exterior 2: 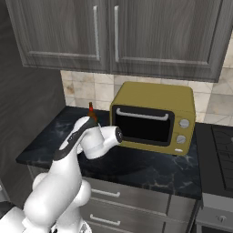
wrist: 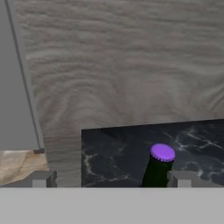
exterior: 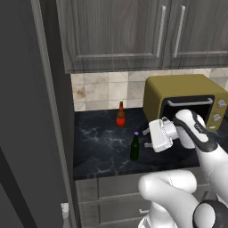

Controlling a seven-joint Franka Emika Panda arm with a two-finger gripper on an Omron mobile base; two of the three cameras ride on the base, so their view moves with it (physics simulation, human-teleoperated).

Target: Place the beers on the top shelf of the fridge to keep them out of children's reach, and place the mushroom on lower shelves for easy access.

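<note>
The hand point(exterior: 148, 139) hangs over the dark counter point(exterior: 102, 147) with its fingers point(wrist: 42, 179) spread wide and nothing between them, aimed toward the grey side wall of the fridge point(exterior: 26, 111). The green bottle point(exterior: 134, 147) with the purple cap stands upright just in front of the hand and slightly below it; in the hand view its cap point(wrist: 162, 152) sits close to one finger, not centred in the gap. That offset is the main risk: if the hand advances as it is aimed, that finger would likely strike the neck instead of passing it, and a slim, tall bottle of this kind would probably tip and roll on the smooth stone. The hand also looks level with the cap, not the body, so a grip taken there could be shallow and let the glass slip or swing once lifted. The brown bottle point(exterior: 120, 115) with the red label stands farther beyond the hand, well apart from the green one, so a toppled bottle would probably not reach it. The yellow oven point(exterior: 187, 100) sits close behind the arm's wrist, leaving little room to back away. I cannot make out the mushroom.
</note>
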